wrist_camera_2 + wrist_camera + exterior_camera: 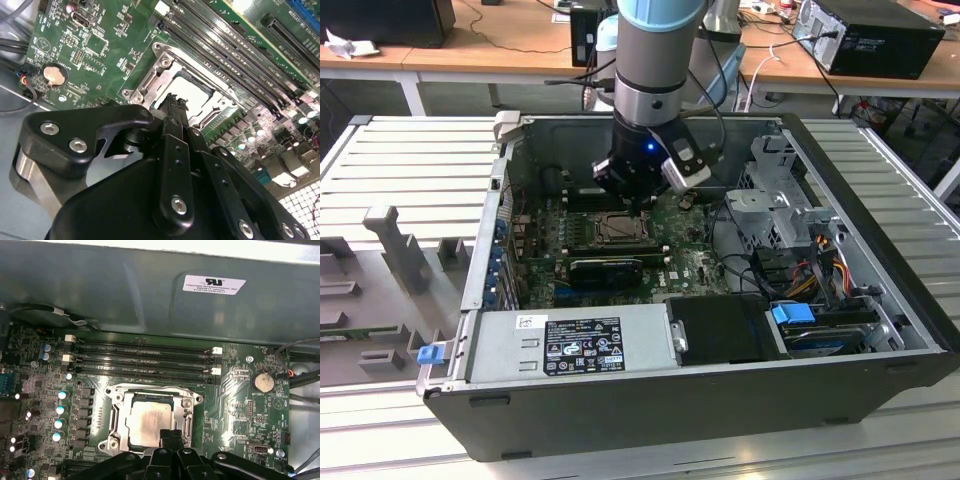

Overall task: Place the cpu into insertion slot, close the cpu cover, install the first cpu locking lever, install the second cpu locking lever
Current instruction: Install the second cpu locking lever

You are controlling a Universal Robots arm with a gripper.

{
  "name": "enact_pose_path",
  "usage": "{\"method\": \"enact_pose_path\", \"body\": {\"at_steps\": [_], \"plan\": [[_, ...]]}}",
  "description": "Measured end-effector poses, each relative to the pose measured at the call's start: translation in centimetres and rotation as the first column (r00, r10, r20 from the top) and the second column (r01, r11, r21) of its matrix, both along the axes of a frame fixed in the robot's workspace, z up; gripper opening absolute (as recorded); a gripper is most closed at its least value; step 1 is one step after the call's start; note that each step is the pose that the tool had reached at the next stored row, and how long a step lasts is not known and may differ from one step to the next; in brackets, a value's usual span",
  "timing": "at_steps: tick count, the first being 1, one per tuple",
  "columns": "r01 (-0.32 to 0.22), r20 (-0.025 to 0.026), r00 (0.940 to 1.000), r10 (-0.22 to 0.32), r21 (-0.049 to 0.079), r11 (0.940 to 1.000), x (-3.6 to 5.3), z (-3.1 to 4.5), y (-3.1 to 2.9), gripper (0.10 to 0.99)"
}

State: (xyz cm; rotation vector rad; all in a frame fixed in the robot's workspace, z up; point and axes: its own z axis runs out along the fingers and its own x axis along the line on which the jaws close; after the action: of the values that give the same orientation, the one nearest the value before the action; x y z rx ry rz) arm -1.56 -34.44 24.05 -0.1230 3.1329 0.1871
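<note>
Black two-finger gripper [171, 434] poised directly above socket, fingers [172, 107] pressed together, holding nothing. Pale silver-beige square cpu [148, 421] seated in metal-rimmed insertion slot [114, 399] on green motherboard [240, 400]. Grey metal cpu cover [187, 412] lying down around chip.

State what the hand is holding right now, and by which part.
Nothing is held. The hand has its fingers shut together, empty, above the edge of the cpu, which sits in the insertion slot under the cpu cover.
</note>
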Motion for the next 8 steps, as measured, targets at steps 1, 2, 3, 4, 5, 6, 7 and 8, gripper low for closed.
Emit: {"method": "enact_pose_path", "body": {"at_steps": [1,2,3,4,5,6,7,8], "plan": [[0.000,0.0000,1.0000,0.000,0.000,1.0000,0.00,0.00,-0.14,0.106],[0.000,-0.0001,1.0000,0.000,0.000,1.0000,0.00,0.00,-0.31,0.106],[0.000,-0.0001,1.0000,0.000,0.000,1.0000,0.00,0.01,-0.46,0.106],[0.000,-0.0001,1.0000,0.000,0.000,1.0000,0.00,0.01,-0.66,0.106],[0.000,-0.0001,1.0000,0.000,0.000,1.0000,-0.01,0.00,-0.86,0.106],[0.000,-0.0001,1.0000,0.000,0.000,1.0000,0.00,0.00,-1.04,0.106],[0.000,-0.0001,1.0000,0.000,0.000,1.0000,0.00,0.00,-1.30,0.106],[0.000,-0.0001,1.0000,0.000,0.000,1.0000,0.00,0.00,-1.48,0.106]]}}
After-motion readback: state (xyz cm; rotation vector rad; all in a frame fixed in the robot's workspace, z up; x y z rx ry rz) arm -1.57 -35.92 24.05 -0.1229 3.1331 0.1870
